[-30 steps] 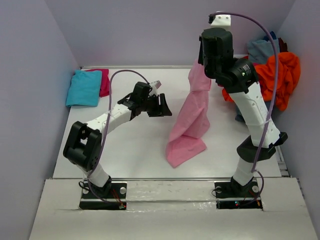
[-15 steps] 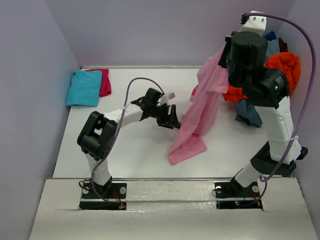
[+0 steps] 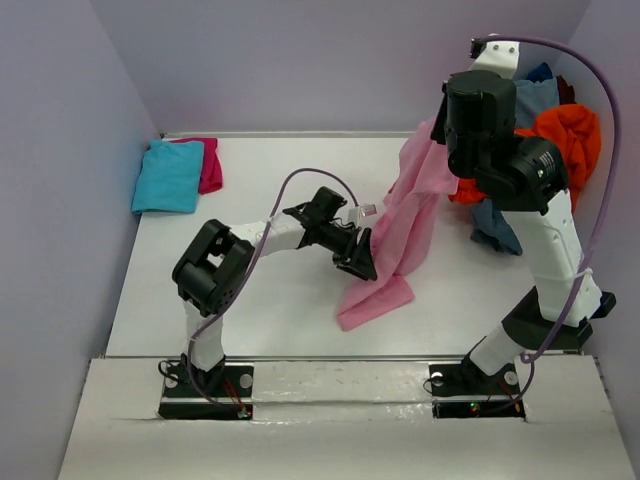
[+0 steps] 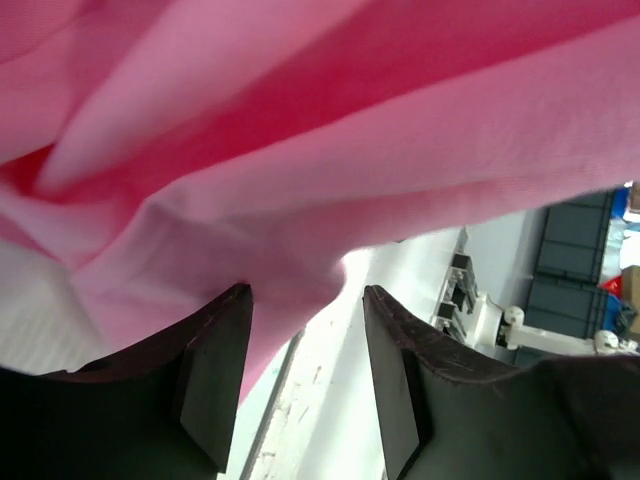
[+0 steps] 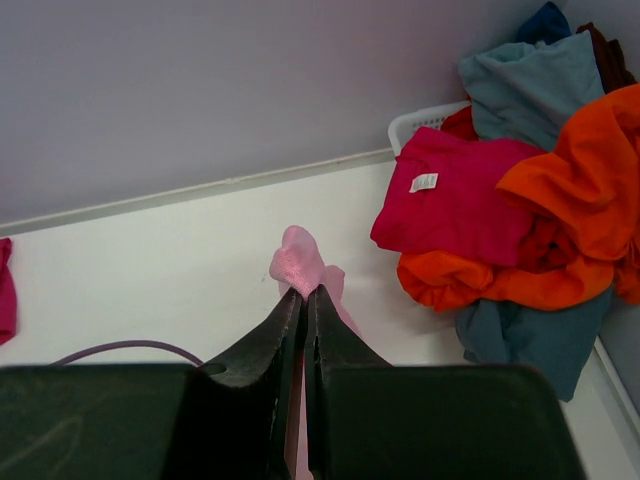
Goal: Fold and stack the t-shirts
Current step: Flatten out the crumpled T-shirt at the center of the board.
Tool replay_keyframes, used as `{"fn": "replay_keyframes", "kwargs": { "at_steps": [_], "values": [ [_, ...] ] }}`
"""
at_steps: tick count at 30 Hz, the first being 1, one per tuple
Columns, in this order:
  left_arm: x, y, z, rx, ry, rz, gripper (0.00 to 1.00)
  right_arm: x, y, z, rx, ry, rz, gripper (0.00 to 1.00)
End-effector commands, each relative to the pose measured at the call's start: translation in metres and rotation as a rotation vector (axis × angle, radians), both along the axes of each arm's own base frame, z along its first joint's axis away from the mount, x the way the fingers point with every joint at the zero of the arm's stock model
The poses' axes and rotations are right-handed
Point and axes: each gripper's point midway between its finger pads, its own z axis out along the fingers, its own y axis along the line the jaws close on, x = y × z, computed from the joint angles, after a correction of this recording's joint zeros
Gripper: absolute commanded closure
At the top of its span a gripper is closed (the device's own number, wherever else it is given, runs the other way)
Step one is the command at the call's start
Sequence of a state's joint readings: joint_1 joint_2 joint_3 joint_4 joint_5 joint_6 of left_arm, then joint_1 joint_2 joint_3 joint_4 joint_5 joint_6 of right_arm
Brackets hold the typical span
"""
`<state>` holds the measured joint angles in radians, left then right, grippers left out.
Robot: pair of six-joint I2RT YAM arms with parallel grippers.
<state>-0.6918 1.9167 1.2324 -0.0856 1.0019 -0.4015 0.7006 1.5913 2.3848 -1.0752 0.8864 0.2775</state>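
The right pincer (image 5: 303, 295) clamps the light pink t-shirt (image 3: 410, 215), hanging left of the orange t-shirt (image 3: 570, 135), hem on the desk (image 3: 270, 180). The left pincer (image 4: 305, 295), jaws apart at a fold, could pinch bunched layers.

The light pink t-shirt (image 3: 405, 225) hangs in a long, twisted drape, its lower end crumpled on the worktop (image 3: 260, 300). A folded turquoise t-shirt (image 3: 168, 177) partly covers a magenta t-shirt (image 3: 208, 165) far left. The orange t-shirt (image 3: 565, 140) and grey-blue t-shirt (image 3: 497, 225) lie heaped far right.
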Motion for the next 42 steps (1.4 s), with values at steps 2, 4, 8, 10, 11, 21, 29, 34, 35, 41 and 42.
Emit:
{"fn": "replay_keyframes", "kwargs": {
  "at_steps": [2, 4, 8, 10, 11, 21, 29, 34, 35, 41, 42],
  "values": [
    [-0.005, -0.016, 0.031, -0.117, -0.021, -0.080, 0.54, -0.012, -0.016, 0.016, 0.053, -0.053, -0.038, 0.93],
    [-0.004, -0.017, 0.029, -0.109, -0.016, -0.076, 0.66, -0.014, -0.018, 0.016, 0.054, -0.054, -0.039, 0.93],
    [-0.001, -0.016, 0.027, -0.084, -0.034, -0.058, 0.70, -0.016, -0.020, 0.016, 0.058, -0.054, -0.043, 0.93],
    [0.008, -0.014, 0.019, -0.024, -0.080, -0.015, 0.52, -0.018, -0.021, 0.016, 0.062, -0.053, -0.044, 0.93],
    [0.010, -0.011, 0.017, 0.008, -0.091, 0.000, 0.43, -0.019, -0.022, 0.016, 0.065, -0.054, -0.045, 0.93],
    [0.023, -0.006, -0.008, 0.091, -0.133, 0.058, 0.23, -0.032, -0.036, 0.025, 0.077, -0.070, -0.065, 0.93],
    [0.034, -0.006, -0.011, 0.126, -0.175, 0.080, 0.23, -0.045, -0.049, 0.026, 0.085, -0.073, -0.087, 0.93],
    [0.036, -0.007, -0.021, 0.148, -0.166, 0.083, 0.24, -0.049, -0.054, 0.028, 0.092, -0.078, -0.097, 0.93],
    [0.036, -0.007, -0.022, 0.149, -0.165, 0.082, 0.24, -0.050, -0.054, 0.028, 0.091, -0.077, -0.097, 0.93],
    [0.042, -0.006, -0.026, 0.172, -0.184, 0.096, 0.24, -0.056, -0.060, 0.028, 0.097, -0.077, -0.107, 0.93],
    [0.043, -0.006, -0.026, 0.174, -0.189, 0.098, 0.24, -0.056, -0.061, 0.028, 0.094, -0.076, -0.110, 0.93]
  ]
}}
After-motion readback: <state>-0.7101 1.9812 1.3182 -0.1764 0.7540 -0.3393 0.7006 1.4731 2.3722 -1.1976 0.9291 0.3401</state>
